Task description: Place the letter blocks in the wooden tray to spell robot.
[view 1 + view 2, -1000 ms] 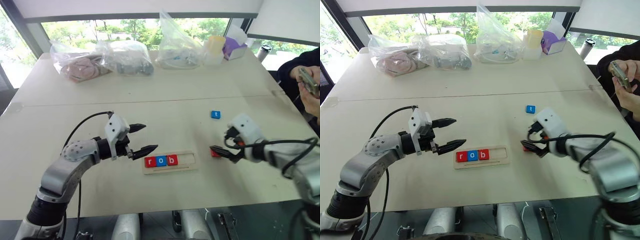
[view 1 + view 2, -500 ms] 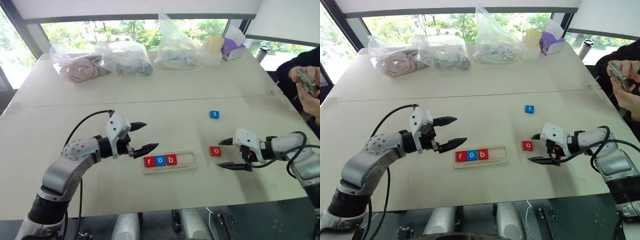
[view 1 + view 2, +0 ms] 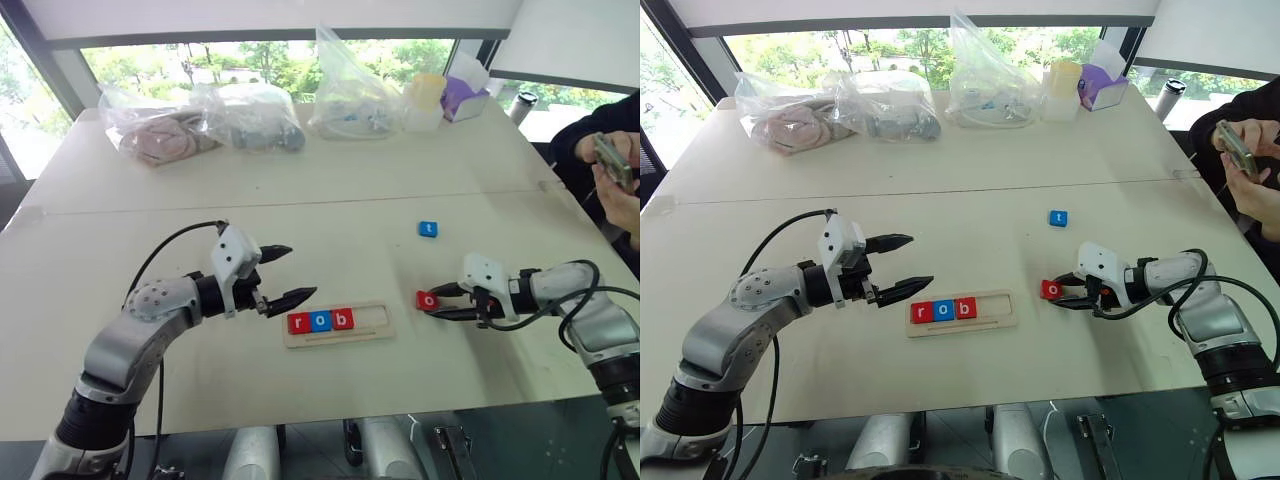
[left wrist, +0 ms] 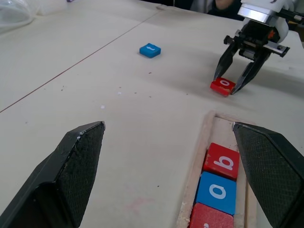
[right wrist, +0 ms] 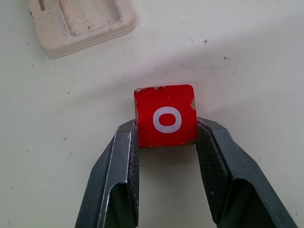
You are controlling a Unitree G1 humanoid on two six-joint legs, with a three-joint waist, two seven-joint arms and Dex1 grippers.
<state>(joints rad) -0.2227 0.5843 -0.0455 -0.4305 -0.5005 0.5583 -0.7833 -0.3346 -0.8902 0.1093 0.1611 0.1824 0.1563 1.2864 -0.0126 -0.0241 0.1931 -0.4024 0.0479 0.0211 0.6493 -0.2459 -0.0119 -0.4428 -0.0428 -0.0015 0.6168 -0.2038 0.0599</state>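
The wooden tray (image 3: 373,320) lies near the table's front middle and holds a red r (image 3: 298,323), a blue o (image 3: 320,321) and a red b (image 3: 343,319); its right end is bare. To its right a red o block (image 5: 165,118) rests on the table, and my right gripper (image 3: 432,303) is shut on it, one finger on each side. A blue t block (image 3: 429,229) lies farther back. My left gripper (image 3: 301,272) hovers open just left of the tray, holding nothing.
Plastic bags (image 3: 255,115) with contents, a yellow cup (image 3: 431,97) and a purple box (image 3: 462,97) line the table's far edge. A person holding a phone (image 3: 613,160) sits at the right side. A seam (image 3: 300,203) crosses the table.
My right gripper came down to the table and its open fingers shut on the red o block. The left arm kept still.
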